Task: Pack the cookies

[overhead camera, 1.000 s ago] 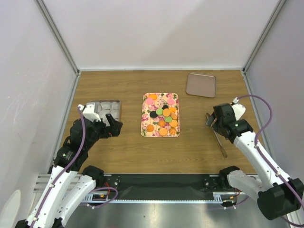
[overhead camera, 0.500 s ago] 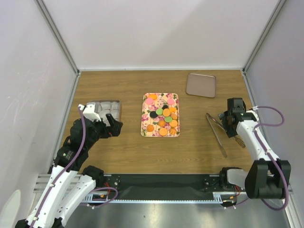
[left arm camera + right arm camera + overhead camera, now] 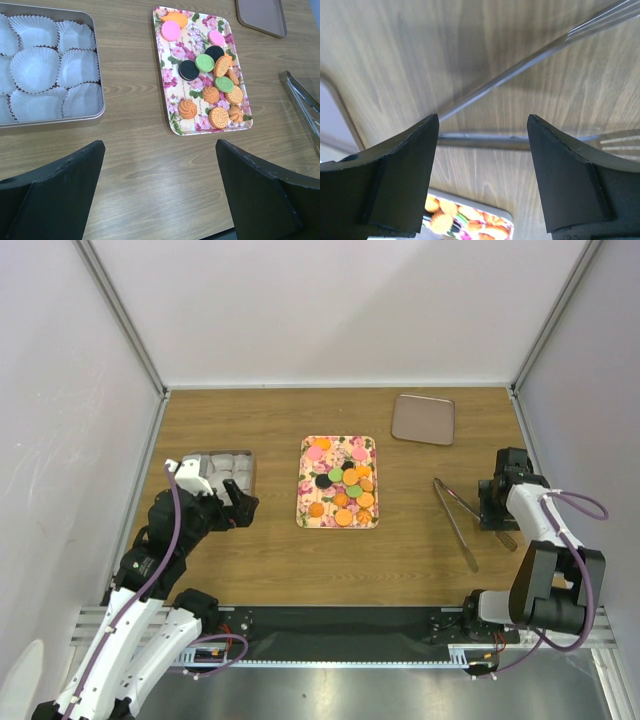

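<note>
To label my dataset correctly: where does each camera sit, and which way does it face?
Top external: above and behind the bases, looking down on the table; left arm and right arm show.
Left wrist: on the left arm, facing forward and down at cookies on the floral tray; open left gripper at the bottom.
Right wrist: low over the table, close on the tongs; open right gripper at the sides.
Shared: all three show the floral tray.

The whole table [image 3: 300, 565] is seen from above and behind the arms. From the left wrist, cookies [image 3: 205, 62] and tongs [image 3: 296, 89] are viewed obliquely at middling range; from the right wrist, closely. Both are shared by all views.
</note>
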